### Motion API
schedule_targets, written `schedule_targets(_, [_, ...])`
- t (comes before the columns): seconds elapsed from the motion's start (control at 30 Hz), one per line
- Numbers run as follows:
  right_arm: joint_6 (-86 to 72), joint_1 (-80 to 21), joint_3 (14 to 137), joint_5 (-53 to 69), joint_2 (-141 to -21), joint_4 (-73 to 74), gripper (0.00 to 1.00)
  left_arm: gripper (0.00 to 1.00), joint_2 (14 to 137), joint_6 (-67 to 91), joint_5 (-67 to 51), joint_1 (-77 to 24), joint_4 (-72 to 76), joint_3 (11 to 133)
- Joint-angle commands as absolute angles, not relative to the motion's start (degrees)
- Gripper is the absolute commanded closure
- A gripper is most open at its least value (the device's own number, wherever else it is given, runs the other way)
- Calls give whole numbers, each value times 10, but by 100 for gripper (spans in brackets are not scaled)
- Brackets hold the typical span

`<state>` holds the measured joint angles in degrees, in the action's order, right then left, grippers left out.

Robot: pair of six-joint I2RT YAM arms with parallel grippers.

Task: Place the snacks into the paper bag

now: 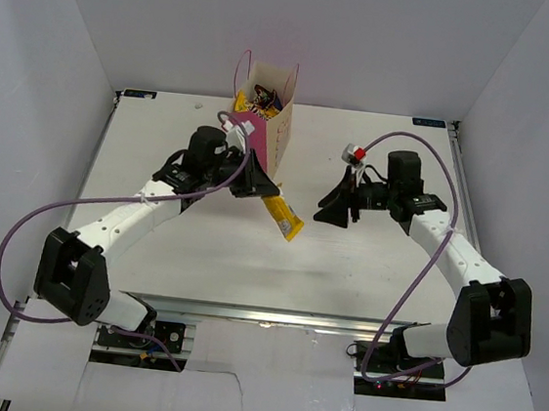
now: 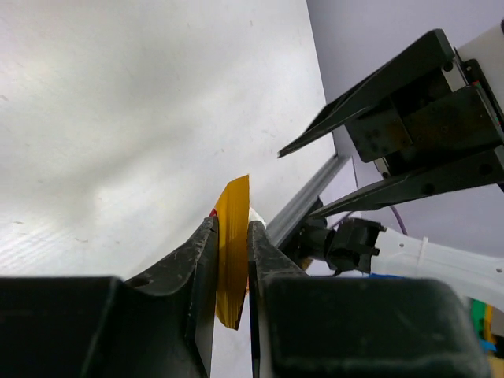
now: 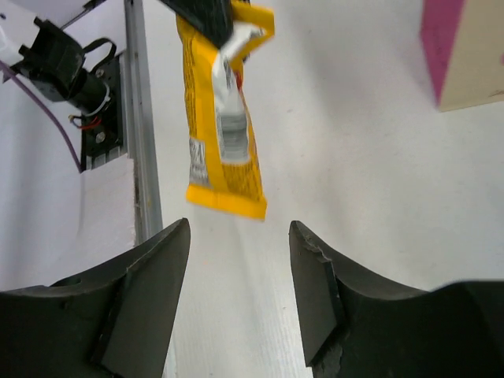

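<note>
My left gripper (image 1: pixel 257 186) is shut on a yellow snack pack (image 1: pixel 282 216) and holds it above the table, just in front of the pink paper bag (image 1: pixel 260 126). In the left wrist view the pack (image 2: pixel 232 252) stands edge-on between my fingers. The bag stands upright at the back with snacks showing in its open top. My right gripper (image 1: pixel 335 212) is open and empty, right of the pack. In the right wrist view the pack (image 3: pixel 222 134) hangs ahead of my open fingers (image 3: pixel 150 283), and the bag's corner (image 3: pixel 465 47) shows at the upper right.
The table's metal front rail (image 3: pixel 142 150) runs along the near edge. White walls enclose the table on three sides. My right arm's open jaws show in the left wrist view (image 2: pixel 394 126).
</note>
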<state>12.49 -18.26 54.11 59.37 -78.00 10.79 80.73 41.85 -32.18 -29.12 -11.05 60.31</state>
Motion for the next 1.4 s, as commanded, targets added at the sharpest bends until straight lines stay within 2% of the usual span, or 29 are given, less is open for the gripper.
schedule_targets(0.0, [120, -144, 593, 630, -756, 106, 40, 100, 764, 358, -308, -246, -163, 669])
schedule_targets(0.13, [117, -87, 611, 645, -754, 109, 40, 100, 800, 310, -287, -193, -210, 791])
schedule_targets(0.17, [119, -78, 611, 649, -754, 109, 41, 100, 811, 292, -281, -182, -225, 854])
schedule_targets(0.4, [136, -42, 573, 654, -739, 124, 41, 100, 943, 257, -212, -163, -252, 1140])
schedule_targets(0.5, [140, -34, 550, 652, -726, 125, 41, 100, 1001, 247, -163, -163, -244, 1224])
schedule_targets(0.7, [138, -19, 526, 657, -708, 126, 41, 100, 1086, 244, -94, -163, -196, 1286])
schedule_targets(0.83, [138, -14, 521, 654, -700, 127, 41, 100, 1121, 255, -98, -165, -171, 1304])
schedule_targets(1.07, [136, -8, 518, 650, -700, 125, 40, 100, 1137, 251, -93, -188, -170, 1274])
schedule_targets(1.1, [135, -7, 517, 650, -700, 125, 41, 95, 1137, 251, -92, -190, -170, 1270])
schedule_targets(1.17, [135, -7, 517, 648, -700, 126, 41, 75, 1138, 251, -84, -194, -172, 1267])
schedule_targets(1.2, [135, -7, 518, 645, -699, 127, 41, 56, 1138, 250, -77, -197, -173, 1267])
schedule_targets(1.23, [136, -7, 517, 643, -698, 131, 40, 47, 1136, 250, -72, -199, -175, 1267])
schedule_targets(1.3, [141, -7, 518, 641, -694, 135, 40, 31, 1133, 247, -62, -200, -178, 1270])
schedule_targets(1.37, [145, -7, 519, 637, -691, 147, 40, 26, 1122, 239, -62, -200, -181, 1274])
